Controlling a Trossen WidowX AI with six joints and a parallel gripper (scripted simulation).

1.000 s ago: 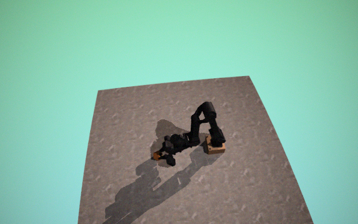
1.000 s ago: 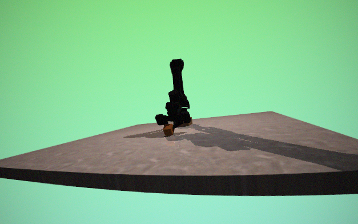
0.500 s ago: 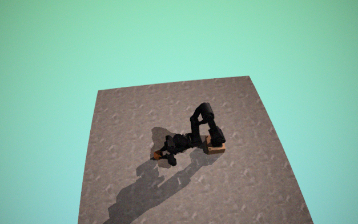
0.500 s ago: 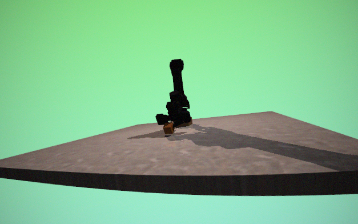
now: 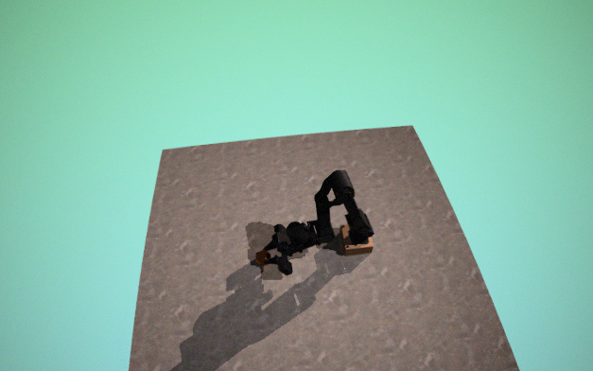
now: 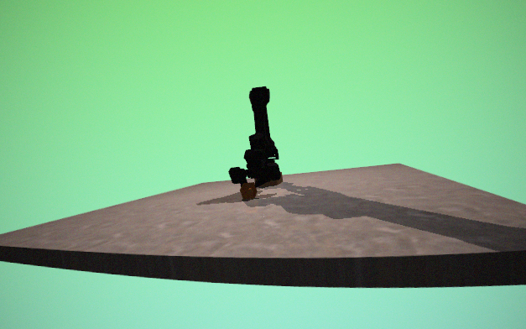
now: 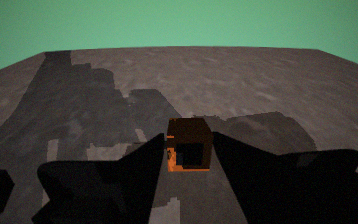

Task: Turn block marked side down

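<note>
The small orange-brown block is low over the table, at the end of the reaching arm. In the wrist view its dark square mark faces back toward the camera. My gripper points forward, close to level. Its fingers press against the block on both sides, so it is closed on it, with the block still between the fingertips. The underside is hidden, and I cannot tell whether it lies fully flat on the table.
The arm's wooden base block stands behind the gripper, with the arm folded up above it. Dark arm shadows stretch across the table. The table's far edge shows across the top of the wrist view.
</note>
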